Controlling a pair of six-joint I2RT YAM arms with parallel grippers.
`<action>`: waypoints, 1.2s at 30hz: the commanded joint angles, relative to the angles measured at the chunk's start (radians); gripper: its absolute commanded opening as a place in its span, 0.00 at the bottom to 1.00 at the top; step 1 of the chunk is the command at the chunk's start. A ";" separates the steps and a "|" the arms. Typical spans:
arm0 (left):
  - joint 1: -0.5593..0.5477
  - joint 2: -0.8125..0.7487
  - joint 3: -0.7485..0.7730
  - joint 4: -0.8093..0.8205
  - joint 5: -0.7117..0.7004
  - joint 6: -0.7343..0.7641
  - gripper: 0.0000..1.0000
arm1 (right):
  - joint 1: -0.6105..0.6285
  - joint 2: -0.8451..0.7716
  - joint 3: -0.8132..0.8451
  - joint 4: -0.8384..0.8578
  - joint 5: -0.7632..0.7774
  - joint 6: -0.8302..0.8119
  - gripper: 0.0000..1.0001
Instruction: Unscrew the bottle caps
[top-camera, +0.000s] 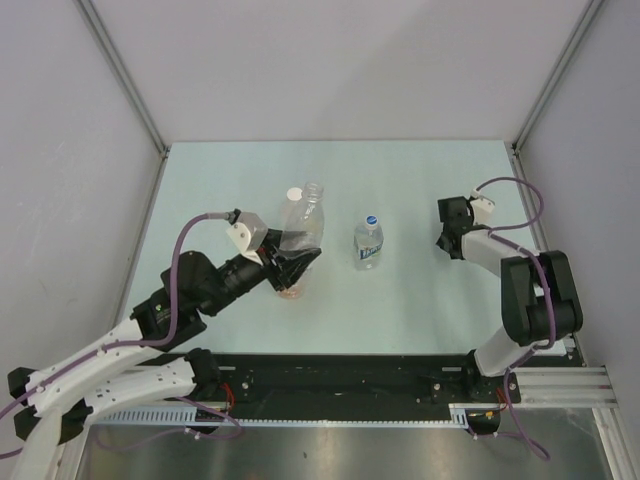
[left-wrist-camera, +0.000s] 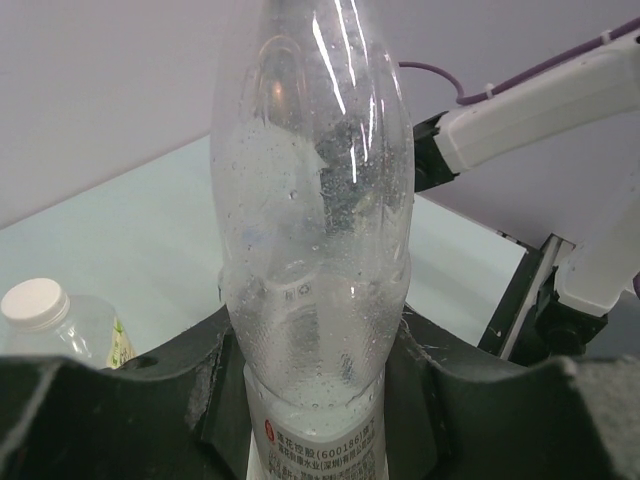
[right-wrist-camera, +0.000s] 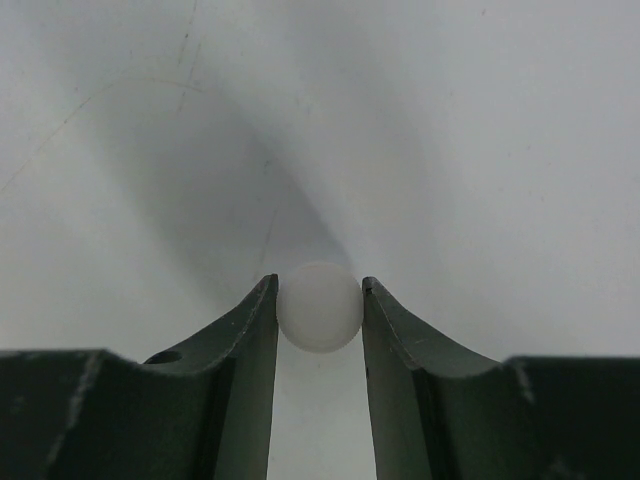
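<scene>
left jaws clamp the largest bottle (left-wrist-camera: 315, 250) (misted with droplets inside); right jaws pinch a white cap (right-wrist-camera: 320, 305).

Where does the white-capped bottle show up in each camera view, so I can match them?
Top external: white-capped bottle centre-left, just left of the held bottle.
Left wrist: bottom left corner, left of the held bottle.
Right wrist: not in it; only a loose cap in the right gripper.
Shared landmark: the held bottle in the left gripper.
</scene>
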 joint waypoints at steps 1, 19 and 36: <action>-0.008 -0.012 -0.005 0.041 0.017 0.010 0.00 | -0.010 0.102 0.133 -0.011 0.013 0.026 0.00; -0.013 -0.032 -0.038 0.039 -0.008 0.014 0.00 | -0.010 0.323 0.307 -0.111 -0.042 0.017 0.23; -0.013 -0.023 -0.047 0.044 -0.015 0.013 0.00 | 0.010 0.187 0.305 -0.132 -0.026 0.009 0.77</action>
